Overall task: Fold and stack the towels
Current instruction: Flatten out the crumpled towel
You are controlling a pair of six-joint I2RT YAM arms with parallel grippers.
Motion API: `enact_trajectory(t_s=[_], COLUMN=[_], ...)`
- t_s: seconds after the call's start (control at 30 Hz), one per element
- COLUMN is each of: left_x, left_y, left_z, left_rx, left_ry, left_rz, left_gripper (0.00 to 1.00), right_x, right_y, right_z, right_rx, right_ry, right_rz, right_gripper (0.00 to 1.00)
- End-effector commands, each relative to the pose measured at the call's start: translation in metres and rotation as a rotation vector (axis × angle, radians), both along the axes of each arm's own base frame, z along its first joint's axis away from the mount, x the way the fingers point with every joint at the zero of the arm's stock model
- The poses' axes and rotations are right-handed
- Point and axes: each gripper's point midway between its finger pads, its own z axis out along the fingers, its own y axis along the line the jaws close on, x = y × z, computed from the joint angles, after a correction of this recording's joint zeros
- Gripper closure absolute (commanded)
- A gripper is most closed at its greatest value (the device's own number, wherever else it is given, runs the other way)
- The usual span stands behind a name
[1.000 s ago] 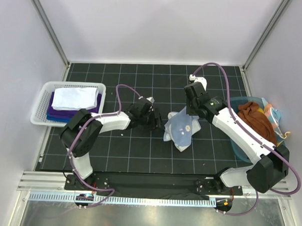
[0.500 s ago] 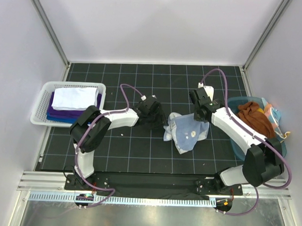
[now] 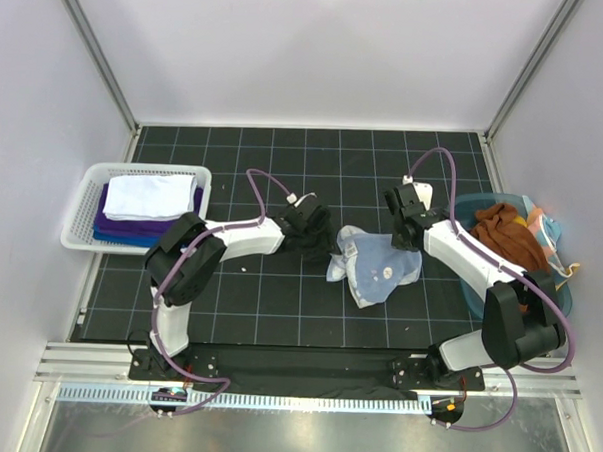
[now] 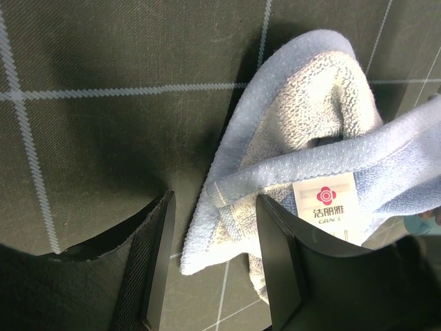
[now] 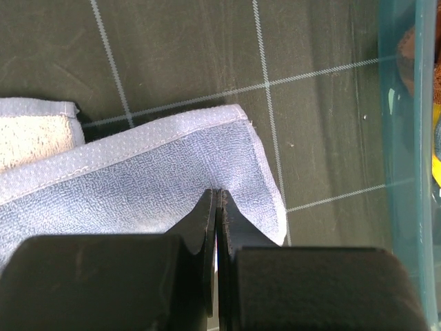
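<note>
- Light blue towel (image 3: 378, 271): crumpled on the black grid mat (image 3: 278, 305), just left of the teal tub (image 3: 476, 296).
- Right gripper (image 5: 215, 207): at the towel corner nearest the tub, jaws pressed together on the hem.
- Left gripper (image 4: 217, 269): at the towel edge farthest from the tub, fingers parted, the hem between them, unclamped.
- Rust brown towel (image 3: 500, 230): inside the tub.
- White towel (image 3: 148, 194): in the white basket (image 3: 82, 201), well apart from the tub.

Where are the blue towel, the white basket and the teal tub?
blue towel (image 3: 378, 269), top view, its spread middle.
white basket (image 3: 82, 208), top view, its left wall.
teal tub (image 5: 398, 124), right wrist view, its side wall.
</note>
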Motion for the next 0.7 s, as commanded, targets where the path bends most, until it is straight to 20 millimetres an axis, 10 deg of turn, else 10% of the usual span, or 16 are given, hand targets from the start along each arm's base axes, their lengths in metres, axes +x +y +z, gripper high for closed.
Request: enact_trajectory(t_s=[0.0,0.67], left_x=[0.007,0.018], left_y=[-0.008,-0.027], left_z=[0.007,0.021], left_rx=[0.0,-0.076], left_ry=[-0.017,-0.054], left_rz=[-0.001,-0.023], left_gripper=[0.46,0.71], right_x=[0.011,0.01], right_y=[0.002,-0.005], right_z=[-0.001,-0.009], right_rx=[0.032,0.056], right_ry=[-0.046,-0.034], right_rz=[-0.016,-0.03], right_gripper=[0.99,0.99])
